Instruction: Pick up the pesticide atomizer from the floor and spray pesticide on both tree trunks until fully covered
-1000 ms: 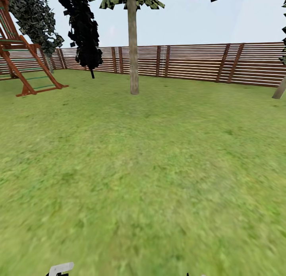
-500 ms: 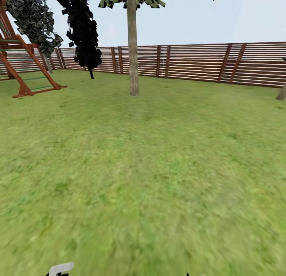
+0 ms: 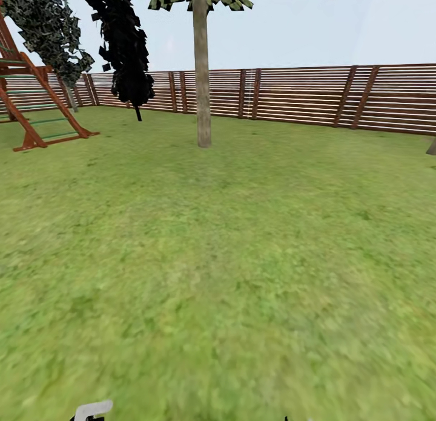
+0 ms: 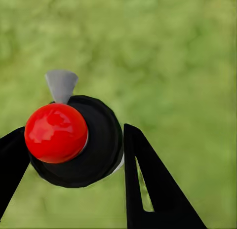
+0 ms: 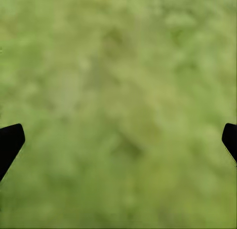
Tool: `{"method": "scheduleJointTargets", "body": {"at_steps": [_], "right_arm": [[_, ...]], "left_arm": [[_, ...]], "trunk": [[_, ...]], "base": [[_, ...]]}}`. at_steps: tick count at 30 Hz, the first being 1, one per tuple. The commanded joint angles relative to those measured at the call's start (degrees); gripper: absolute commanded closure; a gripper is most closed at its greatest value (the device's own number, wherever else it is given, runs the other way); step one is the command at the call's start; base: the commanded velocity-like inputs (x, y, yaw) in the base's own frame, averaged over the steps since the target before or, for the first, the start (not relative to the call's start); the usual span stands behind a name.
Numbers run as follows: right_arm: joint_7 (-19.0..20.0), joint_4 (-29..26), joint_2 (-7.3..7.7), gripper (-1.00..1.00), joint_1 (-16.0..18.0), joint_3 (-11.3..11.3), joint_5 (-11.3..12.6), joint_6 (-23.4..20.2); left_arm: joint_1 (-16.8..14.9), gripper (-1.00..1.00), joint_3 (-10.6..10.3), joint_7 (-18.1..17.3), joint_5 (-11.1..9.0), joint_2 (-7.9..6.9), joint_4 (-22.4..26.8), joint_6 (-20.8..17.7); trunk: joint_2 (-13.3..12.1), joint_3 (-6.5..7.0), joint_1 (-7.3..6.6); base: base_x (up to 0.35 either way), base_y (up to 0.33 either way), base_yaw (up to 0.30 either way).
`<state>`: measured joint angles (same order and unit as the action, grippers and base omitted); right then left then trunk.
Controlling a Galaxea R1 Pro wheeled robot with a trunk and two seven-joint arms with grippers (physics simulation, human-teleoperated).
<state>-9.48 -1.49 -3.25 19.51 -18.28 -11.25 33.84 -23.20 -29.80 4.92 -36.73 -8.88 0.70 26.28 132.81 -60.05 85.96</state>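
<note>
The pesticide atomizer [image 4: 101,140] sits between the two black fingers of my left gripper [image 4: 74,157], which is shut on it. I look down on its dark round top, the red dot [image 4: 56,133] and a light-grey nozzle [image 4: 61,85]. Its grey cap [image 3: 95,411] peeks in at the bottom edge of the head view. One tree trunk [image 3: 202,94] stands straight ahead across the lawn, far from both arms. A sliver of another trunk [image 3: 432,147] touches the right edge. Over blurred grass, my right gripper [image 5: 121,136] is open and holds nothing.
A brown slatted fence [image 3: 303,97] closes the far side of the lawn. A red-brown play frame [image 3: 30,106] stands at the far left, with a dark shrub [image 3: 124,52] and a grey-leaved tree [image 3: 51,28] near it. Open grass [image 3: 230,257] lies between me and the trunk.
The whole head view has drifted: the play frame slid left and the right-edge trunk slipped almost out of frame, so the camera moved. The atomizer's cap stays in place.
</note>
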Motion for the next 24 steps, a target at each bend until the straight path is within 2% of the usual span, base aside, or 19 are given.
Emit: {"method": "scheduleJointTargets", "body": {"at_steps": [1,24], "right_arm": [[0.00,0.00,0.00,-1.00,0.00,0.00,0.00,0.00],[-0.01,0.00,0.00,-1.00,0.00,0.00,0.00,0.00]], "left_arm": [[0.00,1.00,0.01,0.00,-0.01,0.00,0.00,0.00],[0.00,1.00,0.01,0.00,-0.01,0.00,0.00,0.00]], "trunk": [[0.00,0.00,0.00],[0.00,0.00,0.00]], "base": [[0.339,0.000,0.000],[0.339,0.000,0.000]]}}
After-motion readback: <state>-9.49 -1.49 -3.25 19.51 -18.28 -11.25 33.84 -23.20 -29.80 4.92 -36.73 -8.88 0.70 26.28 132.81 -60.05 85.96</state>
